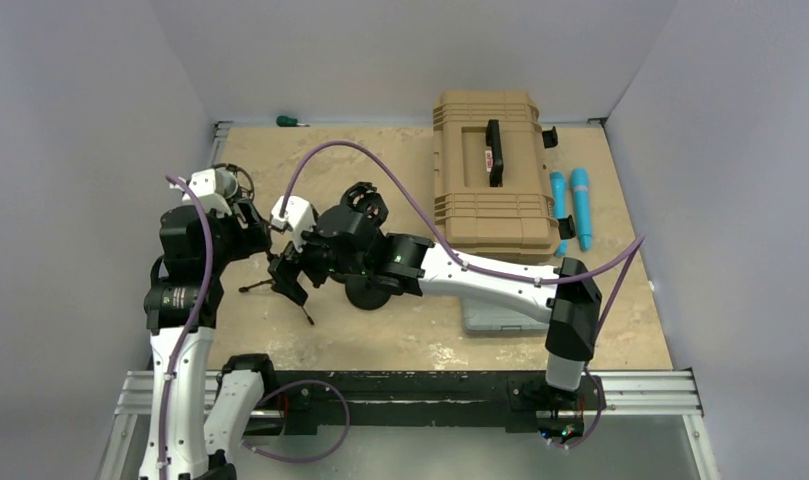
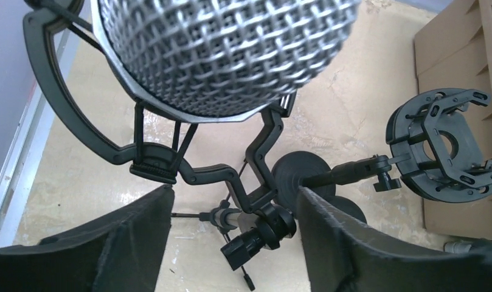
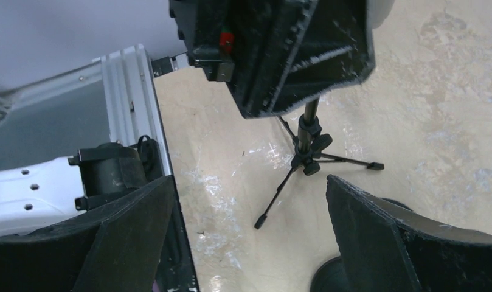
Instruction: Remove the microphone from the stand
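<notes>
The microphone [image 2: 225,48], with a silver mesh head, fills the top of the left wrist view. It sits in a black shock-mount cradle [image 2: 79,115] on a small tripod stand [image 2: 231,216]. My left gripper [image 2: 233,191] is open, its fingers apart just short of the cradle and touching nothing. The stand's joint knob shows between them, lower down. My right gripper [image 3: 249,179] is open above the tripod stand [image 3: 307,152] and the table, holding nothing. In the top view both grippers crowd over the tripod stand [image 1: 280,290], the right gripper [image 1: 292,280] reaching in from the right.
A second stand with a round base [image 1: 368,292] and an empty shock mount [image 2: 441,146] stands just right of the tripod. A tan hard case [image 1: 488,180] lies at the back right, with two blue sticks [image 1: 572,205] beside it. A green screwdriver [image 1: 288,121] lies at the back edge.
</notes>
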